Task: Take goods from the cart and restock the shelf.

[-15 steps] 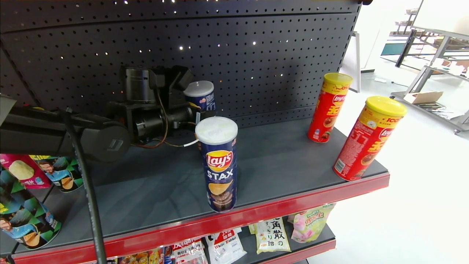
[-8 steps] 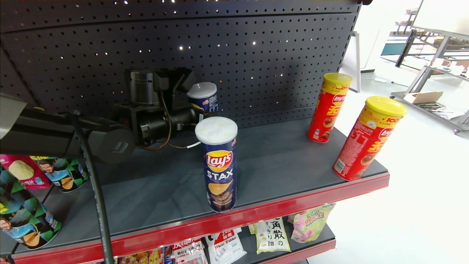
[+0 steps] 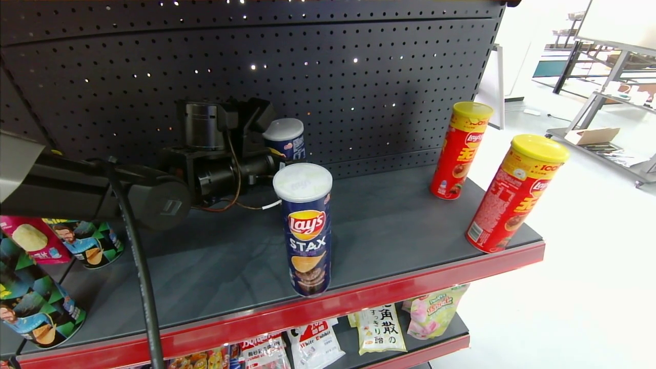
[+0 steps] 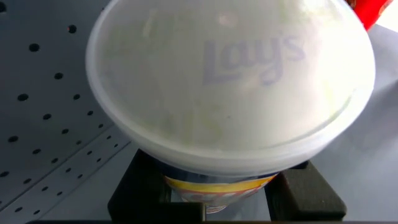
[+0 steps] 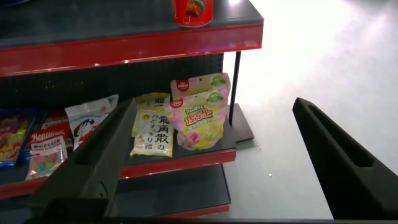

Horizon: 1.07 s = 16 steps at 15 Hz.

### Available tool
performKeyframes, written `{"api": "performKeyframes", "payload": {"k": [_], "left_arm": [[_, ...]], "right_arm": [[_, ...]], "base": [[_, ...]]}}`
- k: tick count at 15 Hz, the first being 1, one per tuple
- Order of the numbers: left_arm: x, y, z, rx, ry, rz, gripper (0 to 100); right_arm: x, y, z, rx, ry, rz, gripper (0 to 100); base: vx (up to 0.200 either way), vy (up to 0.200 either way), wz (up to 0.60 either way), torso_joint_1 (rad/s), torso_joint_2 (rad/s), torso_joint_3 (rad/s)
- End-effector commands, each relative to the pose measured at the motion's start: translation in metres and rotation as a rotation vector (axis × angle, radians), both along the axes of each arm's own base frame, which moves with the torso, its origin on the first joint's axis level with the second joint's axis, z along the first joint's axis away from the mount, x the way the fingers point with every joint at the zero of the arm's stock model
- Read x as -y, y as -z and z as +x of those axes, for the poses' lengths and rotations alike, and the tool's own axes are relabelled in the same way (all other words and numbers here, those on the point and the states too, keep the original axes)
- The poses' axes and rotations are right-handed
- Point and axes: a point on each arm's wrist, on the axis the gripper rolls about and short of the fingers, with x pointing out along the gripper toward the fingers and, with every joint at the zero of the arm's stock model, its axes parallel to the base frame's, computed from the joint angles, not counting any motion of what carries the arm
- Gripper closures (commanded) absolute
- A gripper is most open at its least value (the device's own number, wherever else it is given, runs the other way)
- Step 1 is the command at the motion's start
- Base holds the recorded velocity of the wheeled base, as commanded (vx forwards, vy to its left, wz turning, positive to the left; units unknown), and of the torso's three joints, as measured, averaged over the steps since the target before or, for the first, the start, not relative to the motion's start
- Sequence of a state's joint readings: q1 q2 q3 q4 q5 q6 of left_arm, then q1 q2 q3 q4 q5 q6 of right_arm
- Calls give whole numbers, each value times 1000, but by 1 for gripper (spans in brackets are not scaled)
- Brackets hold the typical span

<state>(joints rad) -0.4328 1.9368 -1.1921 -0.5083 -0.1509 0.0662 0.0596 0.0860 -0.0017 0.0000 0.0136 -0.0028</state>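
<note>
At the back of the shelf: a blue can clamped upright

Nearest the red front lip of the shelf (image 3: 389, 225), a blue chip can (image 3: 306, 230) stands alone on its base, with its long axis vertical and its white plastic lid up. At the right end of the same lip stands a red can with a yellow lid (image 3: 515, 193). A second red can (image 3: 460, 149) is set farther back. Off to the left, on the same board, are cans with a green pattern (image 3: 31, 302).

Behind the front blue can, close to the pegboard (image 3: 359, 77), the left gripper (image 3: 274, 158) is clamped on the held blue can (image 3: 285, 138). This can is also upright, with its lid up and its axis vertical. In the left wrist view its clear lid (image 4: 230, 81) faces the camera, and a dark finger (image 4: 143, 193) presses the body on each side below the rim. The can's foot is hidden, so I cannot tell whether it touches the shelf.

The right gripper (image 5: 216, 104) hangs low beside the unit with its fingers spread wide and nothing between them. Beyond it, snack bags (image 5: 199, 115) lie on a lower shelf.
</note>
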Motion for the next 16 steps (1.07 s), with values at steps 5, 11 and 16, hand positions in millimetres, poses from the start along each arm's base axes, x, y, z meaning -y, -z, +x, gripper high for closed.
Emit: {"api": "performKeyframes", "payload": {"k": [5, 11, 16], "left_arm": [[0, 3, 1, -9, 0, 2, 0], [-13, -5, -26, -23, -3, 9, 0], [-62, -15, -115, -53, -30, 24, 0]], "right_arm": [[0, 0, 0, -2, 0, 0, 0], [0, 0, 0, -2, 0, 0, 0], [0, 0, 0, -2, 0, 0, 0]], "base": [[0, 0, 0, 0, 0, 0], [0, 0, 0, 0, 0, 0], [0, 0, 0, 0, 0, 0]]}}
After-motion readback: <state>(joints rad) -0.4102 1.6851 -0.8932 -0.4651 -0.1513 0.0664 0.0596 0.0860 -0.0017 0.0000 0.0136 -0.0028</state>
